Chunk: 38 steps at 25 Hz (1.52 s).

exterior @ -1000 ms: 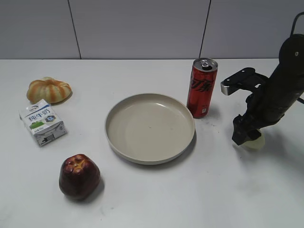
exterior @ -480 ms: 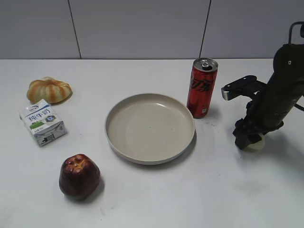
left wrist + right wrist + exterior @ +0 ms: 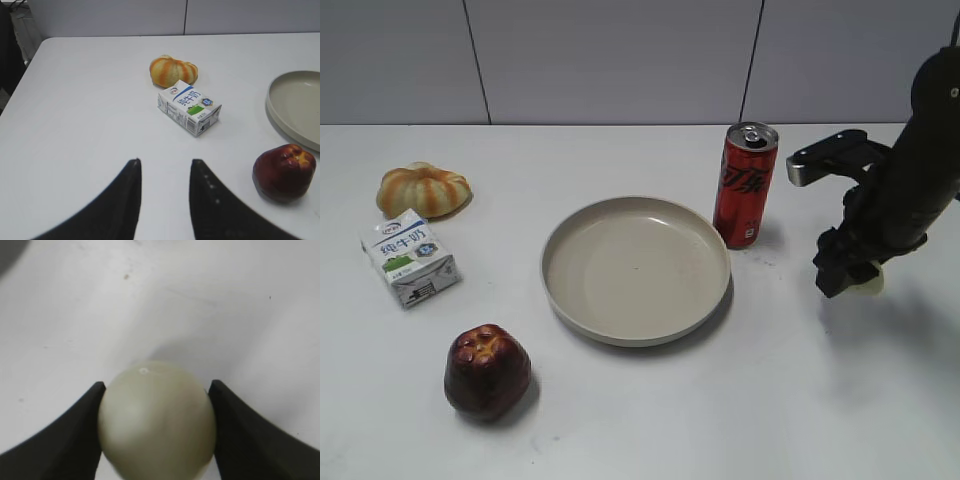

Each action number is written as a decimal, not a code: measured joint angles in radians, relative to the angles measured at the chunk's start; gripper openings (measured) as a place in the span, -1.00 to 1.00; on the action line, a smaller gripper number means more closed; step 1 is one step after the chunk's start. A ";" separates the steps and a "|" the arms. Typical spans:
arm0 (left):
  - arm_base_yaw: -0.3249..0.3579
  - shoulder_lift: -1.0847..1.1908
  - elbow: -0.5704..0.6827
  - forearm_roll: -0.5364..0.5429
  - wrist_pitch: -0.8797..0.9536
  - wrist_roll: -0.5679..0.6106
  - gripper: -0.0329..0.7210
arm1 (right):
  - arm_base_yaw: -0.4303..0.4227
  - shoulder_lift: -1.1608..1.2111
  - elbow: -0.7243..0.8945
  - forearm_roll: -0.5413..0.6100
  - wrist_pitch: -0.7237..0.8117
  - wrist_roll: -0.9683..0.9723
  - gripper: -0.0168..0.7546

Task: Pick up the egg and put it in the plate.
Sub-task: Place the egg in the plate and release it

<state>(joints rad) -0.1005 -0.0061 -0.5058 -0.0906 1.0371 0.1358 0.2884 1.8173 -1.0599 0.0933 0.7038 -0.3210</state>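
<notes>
The pale cream egg [image 3: 157,420] sits between the two black fingers of my right gripper [image 3: 157,390], which is shut on it. In the exterior view the right gripper [image 3: 848,272] holds the egg [image 3: 869,285] a little above the table, right of the red can, and the egg peeks out below the fingers. The large beige plate [image 3: 636,268] lies at the table's middle, left of the gripper and apart from it. Its rim also shows in the left wrist view [image 3: 274,107]. My left gripper [image 3: 165,167] is open and empty over bare table.
A red soda can [image 3: 745,185] stands between the plate and the right arm. A dark red apple [image 3: 487,370] lies front left, a milk carton [image 3: 409,257] and a ribbed orange bun [image 3: 423,189] at the left.
My right gripper has closed on the egg and lifted it off the table, moving slightly up and right. The left gripper has not moved.
</notes>
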 joint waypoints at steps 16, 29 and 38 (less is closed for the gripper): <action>0.000 0.000 0.000 0.000 0.000 0.000 -0.28 | 0.391 0.175 -0.425 0.139 -0.049 -0.016 0.20; 0.000 0.000 0.000 0.000 0.000 0.000 -0.28 | 0.391 0.422 -0.621 0.157 0.090 -0.015 0.36; 0.000 0.000 0.000 0.000 0.000 0.000 -0.28 | 0.391 0.420 -0.772 0.145 0.218 -0.005 0.48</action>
<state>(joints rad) -0.1005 -0.0061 -0.5058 -0.0906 1.0371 0.1358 0.6794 2.2371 -1.8320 0.2384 0.9216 -0.3261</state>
